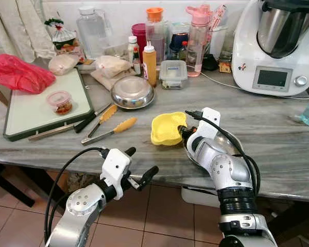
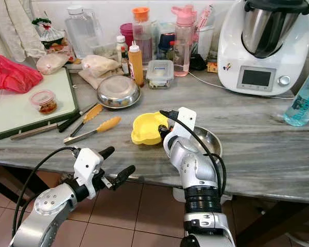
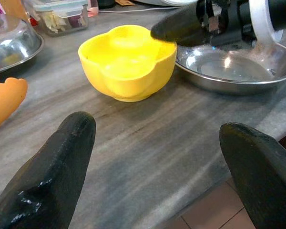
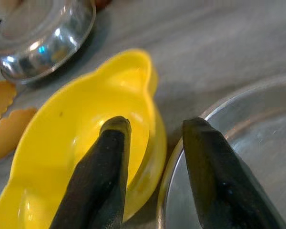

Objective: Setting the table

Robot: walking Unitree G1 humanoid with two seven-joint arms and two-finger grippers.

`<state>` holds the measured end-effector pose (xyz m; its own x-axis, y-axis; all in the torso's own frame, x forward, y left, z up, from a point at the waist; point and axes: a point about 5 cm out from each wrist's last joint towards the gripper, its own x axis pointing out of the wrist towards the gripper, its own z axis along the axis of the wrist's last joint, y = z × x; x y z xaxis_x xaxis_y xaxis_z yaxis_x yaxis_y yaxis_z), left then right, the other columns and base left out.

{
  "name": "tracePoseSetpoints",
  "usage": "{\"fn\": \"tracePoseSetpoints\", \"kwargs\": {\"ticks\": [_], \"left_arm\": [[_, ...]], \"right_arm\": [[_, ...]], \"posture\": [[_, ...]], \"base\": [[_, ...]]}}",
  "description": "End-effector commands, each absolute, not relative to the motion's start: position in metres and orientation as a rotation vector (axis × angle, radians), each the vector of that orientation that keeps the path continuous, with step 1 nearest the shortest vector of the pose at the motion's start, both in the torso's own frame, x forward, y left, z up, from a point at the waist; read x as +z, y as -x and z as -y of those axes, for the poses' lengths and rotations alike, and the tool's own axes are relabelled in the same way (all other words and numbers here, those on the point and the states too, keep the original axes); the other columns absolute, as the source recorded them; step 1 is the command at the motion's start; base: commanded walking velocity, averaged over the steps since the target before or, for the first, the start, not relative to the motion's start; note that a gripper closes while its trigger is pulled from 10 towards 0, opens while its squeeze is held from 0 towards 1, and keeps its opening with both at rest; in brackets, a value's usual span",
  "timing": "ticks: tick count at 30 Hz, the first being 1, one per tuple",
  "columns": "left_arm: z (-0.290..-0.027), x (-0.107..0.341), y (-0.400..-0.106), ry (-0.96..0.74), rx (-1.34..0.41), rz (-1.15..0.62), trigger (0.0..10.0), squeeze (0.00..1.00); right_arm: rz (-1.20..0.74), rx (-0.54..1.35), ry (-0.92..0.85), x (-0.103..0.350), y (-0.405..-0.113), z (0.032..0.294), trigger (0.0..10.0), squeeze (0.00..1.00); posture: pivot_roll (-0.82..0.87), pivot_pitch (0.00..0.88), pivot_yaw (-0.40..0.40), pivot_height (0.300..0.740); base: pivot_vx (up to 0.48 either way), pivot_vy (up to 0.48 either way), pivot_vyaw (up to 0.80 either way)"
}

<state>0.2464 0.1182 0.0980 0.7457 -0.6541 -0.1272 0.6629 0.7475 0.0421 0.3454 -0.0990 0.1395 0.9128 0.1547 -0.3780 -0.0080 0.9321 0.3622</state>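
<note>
Yellow, flower-shaped plastic bowl [image 1: 167, 128] sits mid-surface on the grey marble-look surface [image 1: 278, 134], touching the shallow round steel dish [image 2: 210, 140] at its 3 o'clock. Right hand [image 4: 155, 143] straddles the bowl's rim, one black finger inside the bowl, the other outside over the steel dish, fingers parted and not yet clenched on the wall. Left hand [image 1: 142, 165] hangs off the surface's near edge at the bowl's 7 o'clock, released, fingers spread wide and grasping nothing. Orange-tipped tongs [image 1: 109, 130] lie at the bowl's 9 o'clock, and a domed steel lid [image 1: 132, 92] rests at its 11 o'clock.
</note>
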Motion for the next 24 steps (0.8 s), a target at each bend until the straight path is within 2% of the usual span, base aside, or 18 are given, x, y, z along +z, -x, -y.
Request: {"fn": "tracePoseSetpoints", "kwargs": {"ticks": [1, 14, 21, 24], "left_arm": [[-0.118, 0.099, -0.249, -0.102, -0.729, -0.108, 10.0, 0.00], [-0.117, 0.098, -0.249, -0.108, -0.732, -0.109, 10.0, 0.00], [-0.116, 0.098, -0.249, -0.110, -0.728, -0.107, 10.0, 0.00], [-0.117, 0.098, -0.248, -0.107, -0.726, -0.110, 10.0, 0.00]], "right_arm": [[-0.365, 0.107, -0.339, 0.149, -0.346, 0.096, 10.0, 1.00], [-0.241, 0.121, -0.225, 0.163, -0.342, 0.100, 10.0, 1.00], [-0.144, 0.093, -0.078, 0.170, -0.331, 0.113, 10.0, 1.00], [-0.160, 0.061, -0.048, 0.162, -0.320, 0.128, 10.0, 1.00]], "posture": [[-0.04, 0.000, 0.031, 0.740], [-0.04, 0.000, 0.034, 0.740], [-0.04, 0.000, 0.031, 0.740], [-0.05, 0.004, 0.031, 0.740]], "base": [[0.000, 0.000, 0.00], [0.000, 0.000, 0.00], [0.000, 0.000, 0.00], [0.000, 0.000, 0.00]]}}
